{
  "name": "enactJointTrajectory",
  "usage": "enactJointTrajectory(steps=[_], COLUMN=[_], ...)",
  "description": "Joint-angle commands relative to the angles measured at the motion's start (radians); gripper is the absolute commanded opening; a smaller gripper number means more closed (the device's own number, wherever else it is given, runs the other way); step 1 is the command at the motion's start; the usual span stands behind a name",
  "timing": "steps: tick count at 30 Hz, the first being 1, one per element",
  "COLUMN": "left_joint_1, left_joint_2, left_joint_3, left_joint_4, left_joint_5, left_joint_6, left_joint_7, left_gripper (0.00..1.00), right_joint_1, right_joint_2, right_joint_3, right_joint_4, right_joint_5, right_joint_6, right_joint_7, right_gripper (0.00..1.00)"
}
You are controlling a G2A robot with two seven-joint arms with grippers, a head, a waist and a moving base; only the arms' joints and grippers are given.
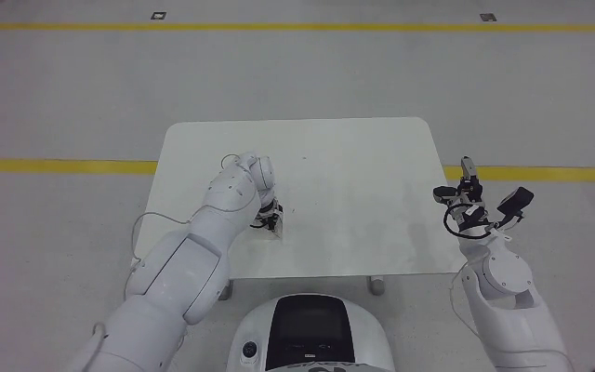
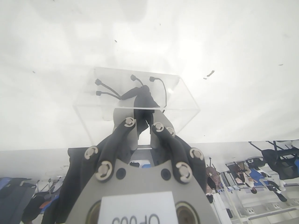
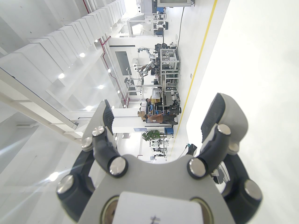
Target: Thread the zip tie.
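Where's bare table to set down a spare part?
Bare: the far strip of the table, and everything between the clear box and the right edge. Crowded: near-left, where the left gripper sits in the box on the zip ties.

A white table (image 1: 372,167) with rounded corners stands on a pale grey floor (image 1: 93,93). One yellow floor line (image 1: 297,26) runs well beyond the table's far edge, and a second yellow line (image 1: 74,166) passes beneath the table. Two dark square floor markers (image 1: 159,16) sit just past the far line. Small dark specks (image 2: 208,74) dot the tabletop. The hall behind holds equipment racks (image 3: 169,59), ceiling lights (image 3: 81,54) and a potted plant (image 3: 151,136).
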Motion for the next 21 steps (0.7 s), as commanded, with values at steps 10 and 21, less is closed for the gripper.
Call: enactJointTrajectory(steps=[10,21], left_joint_1=[-0.042,-0.075], left_joint_2=[-0.016,-0.027], left_joint_3=[0.023,0.047], left_joint_4=[0.016,0.04], left_joint_5=[-0.004,-0.008], left_joint_6=[0.0,0.0], left_joint_7=[-0.021,-0.071], left_gripper=[0.0,0.0], right_joint_1=[0.0,0.0], right_joint_2=[0.0,0.0], right_joint_3=[0.0,0.0], right_joint_4=[0.0,0.0], right_joint_5=[0.0,0.0], right_joint_6=[0.0,0.0], right_joint_7=[0.0,0.0], right_gripper=[1.0,1.0])
